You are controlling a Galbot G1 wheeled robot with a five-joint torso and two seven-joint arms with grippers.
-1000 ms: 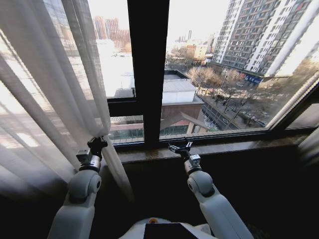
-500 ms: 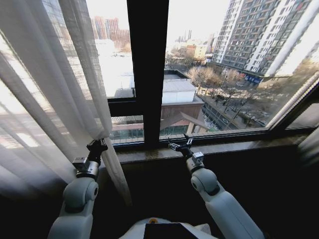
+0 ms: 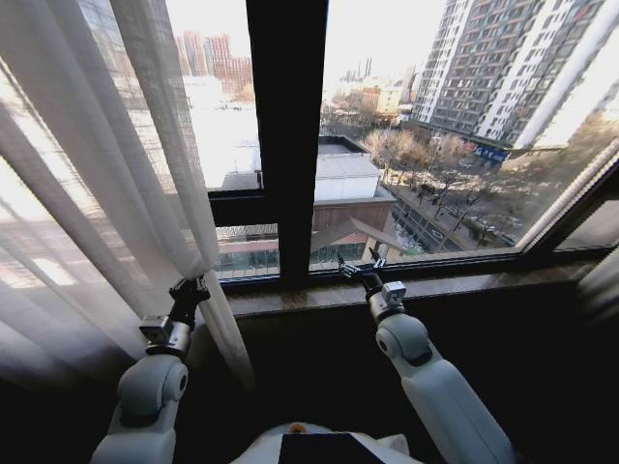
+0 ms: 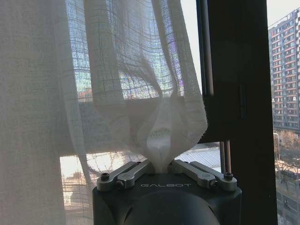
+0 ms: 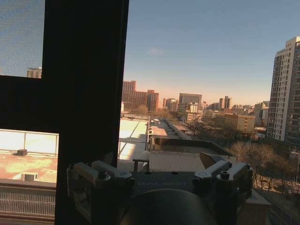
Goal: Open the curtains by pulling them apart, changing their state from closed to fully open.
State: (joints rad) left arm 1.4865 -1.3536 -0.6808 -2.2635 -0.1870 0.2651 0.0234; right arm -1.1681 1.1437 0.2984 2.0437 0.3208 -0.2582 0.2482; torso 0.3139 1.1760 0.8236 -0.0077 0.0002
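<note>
1. Curtains [image 3: 106, 174] hung bunched on the robot's left side of the window, pleats slanting down toward the sill; the glass right of the dark window frame bar [image 3: 285, 135] was uncovered, with city buildings [image 3: 503, 68] visible outside.
2. A further bit of pale fabric showed at the far right edge of the head view; can't tell how much of it there was.
3. Left gripper [image 3: 189, 290] sat low at the curtain's inner edge, just in front of the windowsill [image 3: 464, 282].
4. In the left wrist view the left gripper [image 4: 160, 161] was clamped tight on a pinch of the sheer curtain fabric [image 4: 140, 93], cloth gathered to a point between the jaws and fanning out above it.
5. Right gripper [image 3: 356, 267] was raised at the sill, right of the frame bar, well apart from the curtains.
6. In the right wrist view its fingers [image 5: 101, 180] stood spread wide with nothing between them, just frame bar and skyline beyond.
</note>
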